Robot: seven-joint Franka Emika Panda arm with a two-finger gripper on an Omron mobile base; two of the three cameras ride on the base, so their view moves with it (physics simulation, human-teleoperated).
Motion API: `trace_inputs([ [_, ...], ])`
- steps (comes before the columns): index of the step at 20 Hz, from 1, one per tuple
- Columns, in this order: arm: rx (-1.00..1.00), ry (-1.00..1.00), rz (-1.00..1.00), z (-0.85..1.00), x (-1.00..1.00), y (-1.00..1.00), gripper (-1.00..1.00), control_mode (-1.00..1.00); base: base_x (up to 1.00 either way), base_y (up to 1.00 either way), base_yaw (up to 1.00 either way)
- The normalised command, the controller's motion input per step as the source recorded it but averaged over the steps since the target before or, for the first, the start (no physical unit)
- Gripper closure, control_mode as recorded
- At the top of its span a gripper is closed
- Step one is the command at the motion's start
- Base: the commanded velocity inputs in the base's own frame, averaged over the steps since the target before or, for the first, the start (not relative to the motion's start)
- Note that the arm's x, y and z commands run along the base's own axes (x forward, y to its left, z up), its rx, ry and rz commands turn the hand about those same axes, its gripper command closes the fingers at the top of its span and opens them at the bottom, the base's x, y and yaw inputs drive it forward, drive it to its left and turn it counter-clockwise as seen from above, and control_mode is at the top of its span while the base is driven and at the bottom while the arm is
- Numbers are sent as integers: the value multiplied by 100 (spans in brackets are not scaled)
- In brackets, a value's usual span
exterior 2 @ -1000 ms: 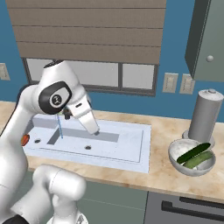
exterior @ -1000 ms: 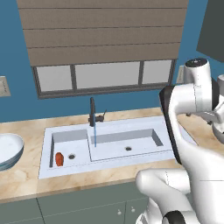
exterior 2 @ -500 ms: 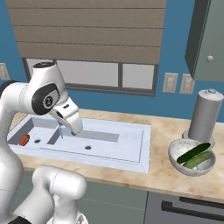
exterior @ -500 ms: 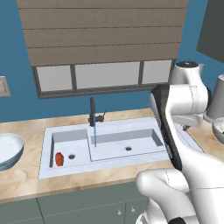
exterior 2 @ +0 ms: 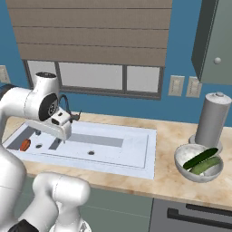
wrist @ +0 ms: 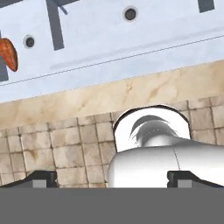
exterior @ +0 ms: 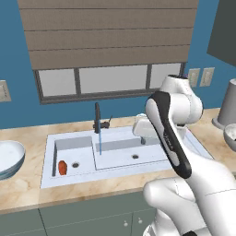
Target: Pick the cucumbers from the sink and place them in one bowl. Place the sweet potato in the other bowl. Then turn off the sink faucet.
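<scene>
From my seat, the nearest thing I read is the jaws (wrist: 112, 179): in the hand view the two dark finger tips sit far apart at the bottom corners, so they stand wide open with nothing between them. Past them that view looks down over tiled floor, then the marbled front edge of the surface (wrist: 144, 89), then the sink (wrist: 131, 39).

In the right base view the hand hangs above the sink's (exterior 2: 131, 152) left part, over the wider basin and near the divider. The left base view shows it above the wider basin of the sink (exterior: 120, 154), partly hidden behind the forearm.

The sweet potato (exterior: 62, 168) lies in the small basin, just beside its dark drain hole and against the near-left wall; I see it in the right base view at (exterior 2: 25, 145) and at the left edge of the hand view at (wrist: 8, 53).

The cucumbers (exterior 2: 202, 161) lie side by side in the pale grey bowl (exterior 2: 183, 166) on the surface to the right of the sink, in front of a tall grey cylinder (exterior 2: 210, 118).

The other bowl (exterior: 10, 159), wide and white, sits on the surface left of the sink.

Furthest back, the faucet (exterior: 97, 117) stands upright behind the divider, its lever pointing right, with a thin blue stream (exterior: 99, 143) falling from it into the basin.
</scene>
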Motion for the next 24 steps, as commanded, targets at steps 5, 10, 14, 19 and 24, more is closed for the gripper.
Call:
trace_inputs([
  [5,11,11,37,-26,9,91,-100,-100,0,0,0],
  [10,8,12,33,-30,12,90,-100,-100,0,0,0],
  [14,2,7,26,-39,5,85,-100,-100,0,0,0],
  [19,0,2,14,-42,6,86,-100,-100,0,0,0],
  [24,0,2,7,-33,18,73,-100,-100,0,0,0],
])
